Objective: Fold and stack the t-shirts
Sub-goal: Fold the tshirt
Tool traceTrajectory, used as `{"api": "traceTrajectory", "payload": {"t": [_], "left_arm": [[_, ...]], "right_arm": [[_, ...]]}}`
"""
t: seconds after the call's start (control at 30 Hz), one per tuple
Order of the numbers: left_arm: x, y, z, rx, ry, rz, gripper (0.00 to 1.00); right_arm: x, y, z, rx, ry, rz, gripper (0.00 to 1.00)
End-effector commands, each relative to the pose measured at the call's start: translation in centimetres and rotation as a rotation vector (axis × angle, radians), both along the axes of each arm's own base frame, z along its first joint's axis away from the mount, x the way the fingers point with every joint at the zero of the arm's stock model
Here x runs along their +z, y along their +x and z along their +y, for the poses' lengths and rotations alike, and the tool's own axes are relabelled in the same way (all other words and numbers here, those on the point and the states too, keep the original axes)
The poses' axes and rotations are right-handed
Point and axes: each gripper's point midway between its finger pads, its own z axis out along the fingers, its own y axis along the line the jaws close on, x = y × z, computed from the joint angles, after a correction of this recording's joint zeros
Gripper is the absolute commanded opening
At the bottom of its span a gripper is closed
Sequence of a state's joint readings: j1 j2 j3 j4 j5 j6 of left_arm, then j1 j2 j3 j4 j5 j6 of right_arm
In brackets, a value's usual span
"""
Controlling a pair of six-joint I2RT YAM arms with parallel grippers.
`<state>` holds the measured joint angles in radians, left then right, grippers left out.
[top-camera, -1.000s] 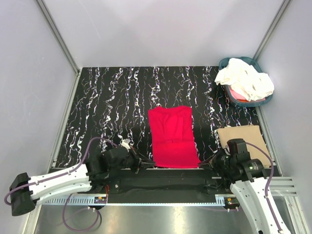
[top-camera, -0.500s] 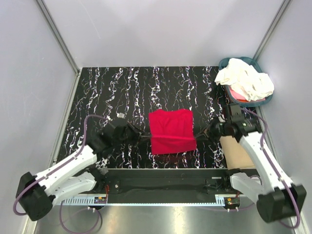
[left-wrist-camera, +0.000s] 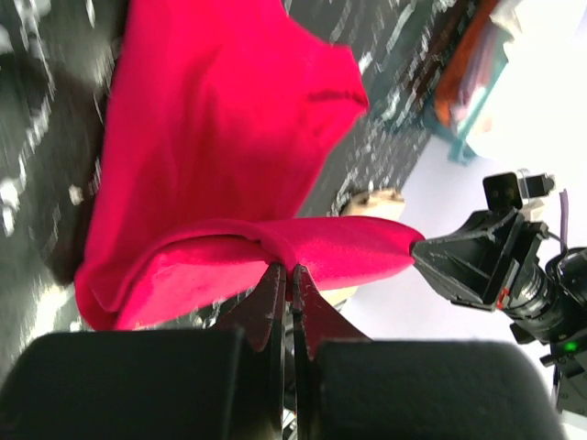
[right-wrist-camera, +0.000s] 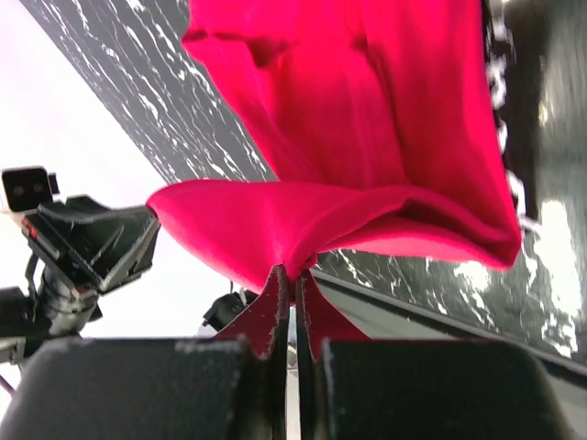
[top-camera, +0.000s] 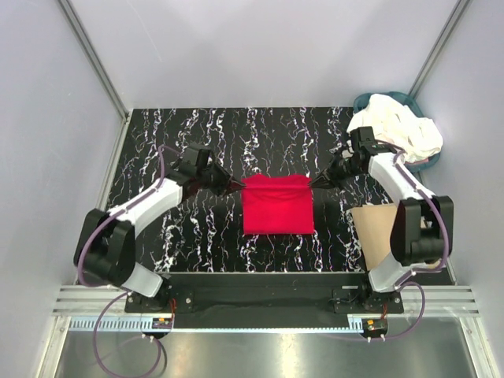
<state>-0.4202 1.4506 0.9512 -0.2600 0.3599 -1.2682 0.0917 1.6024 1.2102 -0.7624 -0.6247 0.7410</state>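
Note:
A red t-shirt [top-camera: 276, 206] lies doubled over in the middle of the black marbled table [top-camera: 165, 150]. My left gripper [top-camera: 238, 184] is shut on its far left corner, and my right gripper [top-camera: 313, 182] is shut on its far right corner. In the left wrist view the red cloth [left-wrist-camera: 220, 137] is pinched between the closed tips of the left gripper [left-wrist-camera: 285, 269]. In the right wrist view the red fabric [right-wrist-camera: 367, 119] hangs from the shut right gripper [right-wrist-camera: 294, 271]. Cream-white t-shirts [top-camera: 398, 127] are heaped at the back right.
The cream-white heap fills a teal round basket [top-camera: 370, 100] in the back right corner. A folded tan t-shirt [top-camera: 379, 228] lies at the right edge of the table. Grey walls and metal rails close the table in on three sides.
Both grippers have carried the near edge of the red t-shirt away from the front of the table to its far edge, folding it in half. Both arms now reach much farther out.

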Motion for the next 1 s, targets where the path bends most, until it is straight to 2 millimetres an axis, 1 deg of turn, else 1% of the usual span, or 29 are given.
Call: {"api": "traceTrajectory", "payload": {"t": [0.0, 0.03, 0.07, 0.1, 0.13, 0.17, 0.2, 0.23, 0.27, 0.3, 0.37, 0.4, 0.47, 0.5, 0.53, 0.6, 0.63, 0.67, 0.73, 0.77, 0.8, 0.83, 0.87, 0.9, 0.93, 0.97], "left_arm": [[1.0, 2.6, -0.5, -0.071, -0.031, -0.047, 0.0], [0.9, 3.0, -0.5, -0.077, -0.025, -0.054, 0.0], [1.3, 3.8, -0.5, -0.073, -0.026, -0.069, 0.0], [0.6, 4.2, -0.6, -0.075, -0.018, -0.053, 0.0], [0.4, 4.4, -0.7, -0.077, -0.016, -0.051, 0.0], [0.7, 5.0, -0.7, -0.076, -0.018, -0.062, 0.0], [0.1, 5.3, -0.7, -0.074, -0.011, -0.05, 0.0], [-0.1, 5.7, -0.6, -0.072, -0.008, -0.048, 0.0], [0.0, 6.1, -0.6, -0.07, -0.007, -0.052, 0.0], [-0.6, 6.5, -0.5, -0.069, -0.002, -0.043, 0.0], [-0.5, 7.4, -0.5, -0.069, -0.004, -0.05, 0.0], [-1.2, 7.7, -0.4, -0.065, -0.001, -0.034, 0.0], [-1.1, 8.5, -0.3, -0.059, -0.007, -0.036, 0.0], [-1.6, 8.7, -0.2, -0.055, -0.006, -0.022, 0.0], [-1.7, 8.9, 0.0, -0.047, -0.007, -0.02, 0.0], [-1.9, 9.4, 0.3, -0.038, -0.001, -0.017, 0.0], [-2.0, 9.5, 0.5, -0.035, 0.003, -0.015, 0.0], [-2.1, 10.0, 0.9, -0.024, 0.007, -0.015, 0.0], [-2.8, 10.4, 1.2, -0.022, 0.013, -0.003, 0.0], [-2.8, 10.9, 1.4, -0.022, 0.014, -0.006, 0.0], [-3.8, 11.3, 1.3, -0.028, 0.023, 0.007, 0.02], [-4.3, 11.7, 1.6, -0.053, 0.054, -0.011, 0.04], [-4.9, 13.0, 1.6, -0.067, 0.076, -0.024, 0.16], [-5.9, 12.7, 2.0, -0.089, 0.11, 0.022, 0.18], [-6.4, 13.0, 2.3, -0.121, 0.142, 0.022, 0.19], [-6.1, 13.6, 2.5, -0.129, 0.153, 0.013, 0.24]], "right_arm": [[0.5, 3.0, 0.3, 0.043, 0.048, -0.069, 0.0], [0.5, 3.5, 0.3, 0.046, 0.052, -0.078, 0.0], [0.3, 3.8, 0.3, 0.05, 0.062, -0.073, 0.0], [-0.4, 4.3, 0.1, 0.047, 0.066, -0.06, 0.0], [-0.5, 4.6, 0.1, 0.055, 0.07, -0.068, 0.0], [-1.2, 4.9, 0.0, 0.057, 0.073, -0.052, 0.0], [-1.5, 5.2, -0.2, 0.055, 0.071, -0.049, 0.0], [-1.5, 5.6, -0.3, 0.055, 0.07, -0.054, 0.0], [-2.1, 5.9, -0.4, 0.054, 0.076, -0.042, 0.0], [-2.2, 6.2, -0.5, 0.053, 0.077, -0.038, 0.0], [-2.3, 6.9, -0.6, 0.048, 0.076, -0.04, 0.0], [-2.5, 7.1, -0.7, 0.045, 0.075, -0.038, 0.0], [-2.5, 7.5, -1.0, 0.038, 0.077, -0.039, 0.0], [-2.9, 7.7, -0.9, 0.037, 0.079, -0.028, 0.0], [-2.8, 8.0, -1.0, 0.04, 0.081, -0.037, 0.0], [-3.5, 8.3, -1.0, 0.044, 0.085, -0.021, 0.01], [-3.5, 8.6, -1.0, 0.044, 0.088, -0.025, 0.02], [-4.0, 8.8, -1.0, 0.045, 0.088, -0.017, 0.04], [-4.2, 9.4, -1.2, 0.044, 0.08, -0.024, 0.09], [-4.8, 9.6, -1.2, 0.044, 0.076, -0.015, 0.12], [-5.2, 9.9, -1.3, 0.048, 0.067, -0.019, 0.22], [-5.3, 10.5, -1.5, 0.049, 0.055, -0.031, 0.25], [-6.9, 11.0, -1.8, 0.042, 0.035, -0.01, 0.29], [-7.6, 11.6, -2.2, 0.051, 0.023, -0.025, 0.38], [-7.4, 12.8, -2.3, 0.062, 0.017, -0.056, 0.41], [-8.5, 12.8, -2.4, 0.069, 0.003, -0.03, 0.44]]}}
